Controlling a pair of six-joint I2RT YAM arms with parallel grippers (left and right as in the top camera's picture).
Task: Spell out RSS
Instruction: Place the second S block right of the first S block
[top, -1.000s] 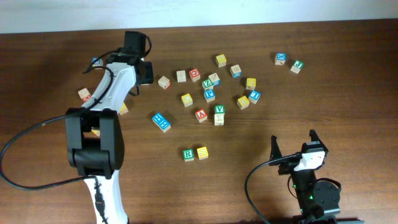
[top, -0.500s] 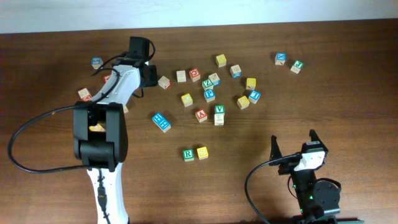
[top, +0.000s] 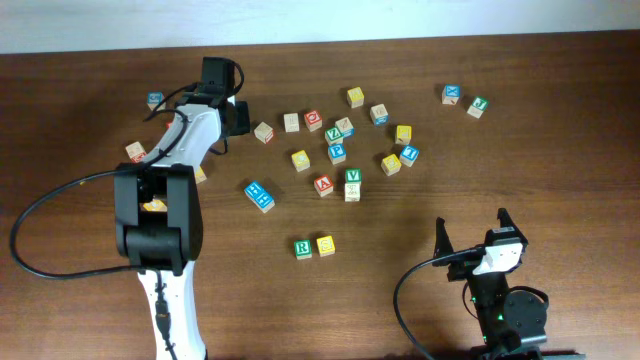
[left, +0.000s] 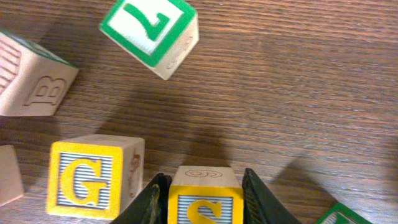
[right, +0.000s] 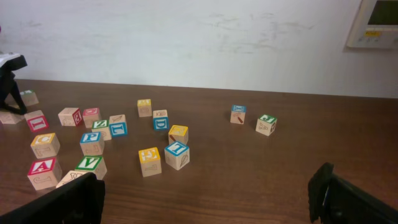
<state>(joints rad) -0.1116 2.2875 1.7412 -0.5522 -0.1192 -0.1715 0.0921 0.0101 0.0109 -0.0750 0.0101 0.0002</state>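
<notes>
In the left wrist view my left gripper (left: 204, 179) is shut on a yellow S block (left: 205, 199), with a finger on each side. A yellow G block (left: 87, 177) stands right beside it on the left. In the overhead view this gripper (top: 232, 114) is at the far left of the table and hides the S block. A green R block (top: 302, 248) lies at the table's middle front with a yellow block (top: 325, 245) touching its right side. My right gripper (top: 471, 232) is open and empty at the front right; it also shows in the right wrist view (right: 208, 199).
A green 7 block (left: 149, 31) and a plain B block (left: 34, 84) lie beyond the left gripper. Several lettered blocks are scattered across the table's middle and back, among them a blue pair (top: 259, 195) and a V block (top: 352, 177). A white wall (right: 186, 37) bounds the far edge.
The left arm has shifted a little near the far left blocks, uncovering a small blue block. The right arm has not moved.
</notes>
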